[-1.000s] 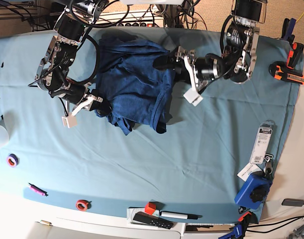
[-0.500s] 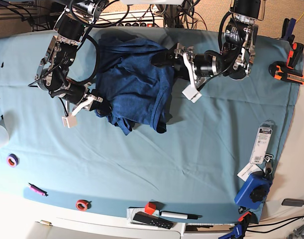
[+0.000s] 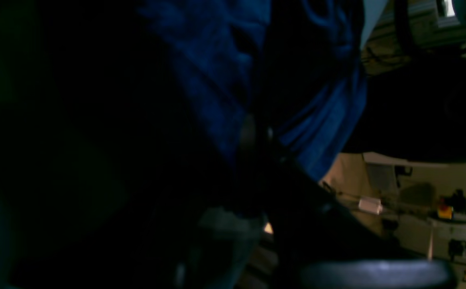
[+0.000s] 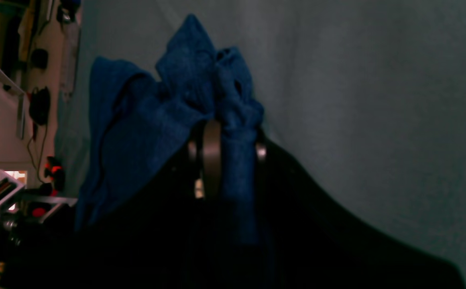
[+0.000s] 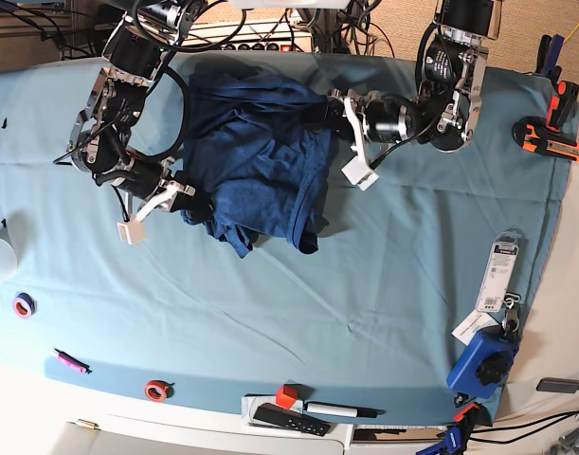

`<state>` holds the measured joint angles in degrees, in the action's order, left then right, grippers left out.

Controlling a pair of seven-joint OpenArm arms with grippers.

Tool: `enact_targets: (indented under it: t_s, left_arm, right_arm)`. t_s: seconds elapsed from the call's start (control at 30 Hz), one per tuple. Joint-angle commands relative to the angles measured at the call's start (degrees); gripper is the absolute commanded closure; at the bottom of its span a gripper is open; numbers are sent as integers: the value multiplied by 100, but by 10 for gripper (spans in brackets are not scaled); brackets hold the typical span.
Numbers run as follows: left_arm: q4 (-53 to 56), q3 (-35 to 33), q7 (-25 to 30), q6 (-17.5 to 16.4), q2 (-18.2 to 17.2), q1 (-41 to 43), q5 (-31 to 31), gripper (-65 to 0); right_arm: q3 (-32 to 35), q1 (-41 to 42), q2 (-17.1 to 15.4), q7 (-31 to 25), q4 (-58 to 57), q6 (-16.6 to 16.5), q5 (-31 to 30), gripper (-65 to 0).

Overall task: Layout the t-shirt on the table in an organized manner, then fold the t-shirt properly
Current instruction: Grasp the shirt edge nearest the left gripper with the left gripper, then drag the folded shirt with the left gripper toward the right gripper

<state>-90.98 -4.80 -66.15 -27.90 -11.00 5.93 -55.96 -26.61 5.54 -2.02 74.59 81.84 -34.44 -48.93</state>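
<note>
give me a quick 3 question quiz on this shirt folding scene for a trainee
1. True or false: the t-shirt lies flat and spread out on the table.
2. What is the right gripper shut on?
3. Which lies nearest the table's front edge: A) red tape ring B) purple tape ring C) orange tool?

Key: 1 false, it is bunched; 2 a fold of the t-shirt; 3 A.

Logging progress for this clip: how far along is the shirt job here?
Early. Done: nothing; the shirt hangs bunched and wrinkled above the table. In hand: the right gripper is shut on a wad of fabric, and the left gripper sits at the shirt's opposite edge, grip unclear. Left: spreading it flat, then every fold.
</note>
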Motion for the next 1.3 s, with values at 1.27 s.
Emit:
enact_targets:
  t_s: [1.27]
  left_arm:
    - [2590, -3042, 1860, 518, 2000, -2883, 2341, 0]
  right_arm:
    - [-4516, -1034, -173, 538, 98, -556, -2122, 0]
